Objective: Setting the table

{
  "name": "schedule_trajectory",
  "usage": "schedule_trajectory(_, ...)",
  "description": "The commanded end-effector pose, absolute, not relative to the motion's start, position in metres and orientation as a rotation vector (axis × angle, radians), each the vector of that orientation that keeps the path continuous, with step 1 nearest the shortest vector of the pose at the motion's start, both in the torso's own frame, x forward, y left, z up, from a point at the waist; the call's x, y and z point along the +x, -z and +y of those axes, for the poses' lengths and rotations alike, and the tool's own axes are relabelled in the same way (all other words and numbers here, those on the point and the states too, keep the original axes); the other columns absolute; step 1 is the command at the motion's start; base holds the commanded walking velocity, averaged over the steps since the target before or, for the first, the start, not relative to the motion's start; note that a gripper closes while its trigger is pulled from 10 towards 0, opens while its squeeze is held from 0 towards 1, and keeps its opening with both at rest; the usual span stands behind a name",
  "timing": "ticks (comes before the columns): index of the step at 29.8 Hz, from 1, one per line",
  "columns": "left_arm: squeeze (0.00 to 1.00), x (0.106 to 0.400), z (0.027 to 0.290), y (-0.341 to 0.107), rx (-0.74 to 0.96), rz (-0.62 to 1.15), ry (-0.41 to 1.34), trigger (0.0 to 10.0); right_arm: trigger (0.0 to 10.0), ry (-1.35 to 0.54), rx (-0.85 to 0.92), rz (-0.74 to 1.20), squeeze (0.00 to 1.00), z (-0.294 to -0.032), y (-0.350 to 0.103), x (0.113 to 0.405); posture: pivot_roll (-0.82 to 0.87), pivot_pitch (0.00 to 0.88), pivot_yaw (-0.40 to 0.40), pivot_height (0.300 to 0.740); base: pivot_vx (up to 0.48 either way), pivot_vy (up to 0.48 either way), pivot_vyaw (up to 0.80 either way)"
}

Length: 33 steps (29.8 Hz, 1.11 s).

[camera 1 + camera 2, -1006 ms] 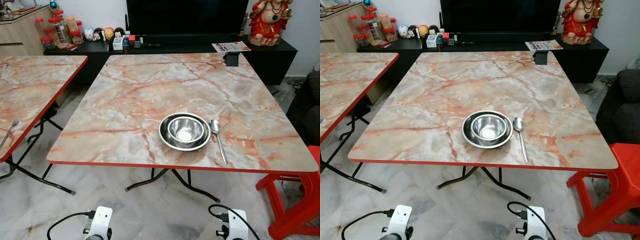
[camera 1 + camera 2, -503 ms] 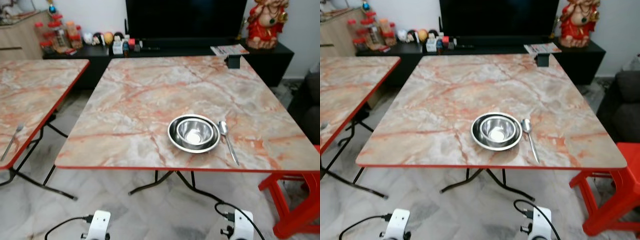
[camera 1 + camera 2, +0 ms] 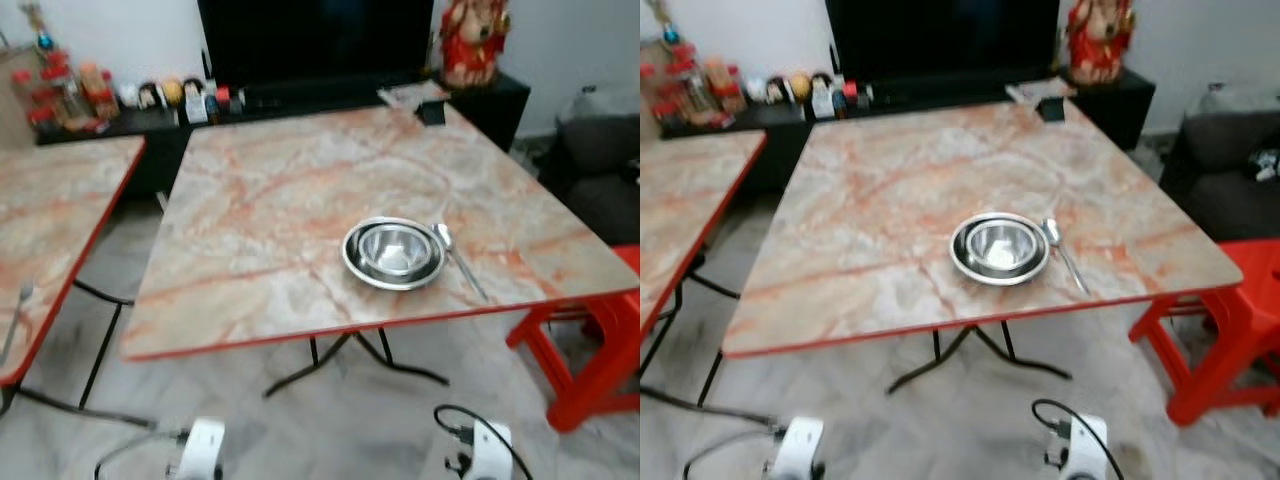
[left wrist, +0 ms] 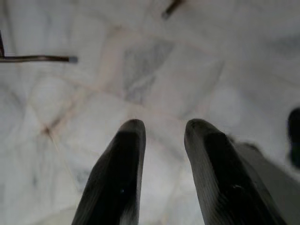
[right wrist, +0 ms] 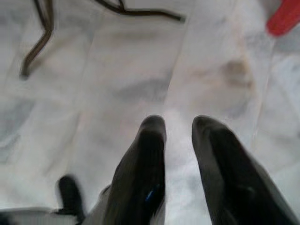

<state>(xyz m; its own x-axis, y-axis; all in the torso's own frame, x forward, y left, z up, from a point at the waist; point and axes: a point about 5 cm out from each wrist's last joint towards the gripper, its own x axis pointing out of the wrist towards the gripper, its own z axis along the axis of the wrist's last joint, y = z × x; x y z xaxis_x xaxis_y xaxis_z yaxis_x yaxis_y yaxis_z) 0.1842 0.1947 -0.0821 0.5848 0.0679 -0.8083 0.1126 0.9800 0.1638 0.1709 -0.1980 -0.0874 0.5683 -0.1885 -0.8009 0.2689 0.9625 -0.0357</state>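
On your far left a fork [image 3: 14, 320] lies at the near edge of the side table [image 3: 55, 220]. Your left gripper [image 4: 161, 133] hangs low over the marble floor [image 4: 154, 70], fingers a narrow gap apart and holding nothing. Ahead, the main table [image 3: 300, 190] carries a steel plate [image 3: 394, 254] with a steel bowl [image 3: 396, 247] nested in it, near the table's near right edge, well apart from both grippers. Just right of the plate lies a spoon [image 3: 455, 260], bowl end far. Your right gripper [image 5: 178, 133] also hangs over the floor, narrowly parted and empty. A red stool [image 3: 590, 350] stands at right. No writing is readable; the views are blurred.
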Motion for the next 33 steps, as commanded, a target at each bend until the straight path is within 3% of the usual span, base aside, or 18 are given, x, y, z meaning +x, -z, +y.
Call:
schedule_trajectory(1,0.00,0.1853,0.1944,0.0818,0.218,0.950,0.037,10.0,10.0,0.274,0.093,0.928,0.00,-0.1996,0.0873,0.1705,-0.05,0.000,0.049,0.740,0.000,0.337,0.00)
schedule_trajectory(33,0.00,0.1886,0.1966,0.0799,0.195,0.941,0.004,10.0,10.0,0.242,0.059,0.907,0.00,-0.1955,0.0852,0.1757,-0.03,0.000,0.046,0.740,0.000,0.347,0.00)
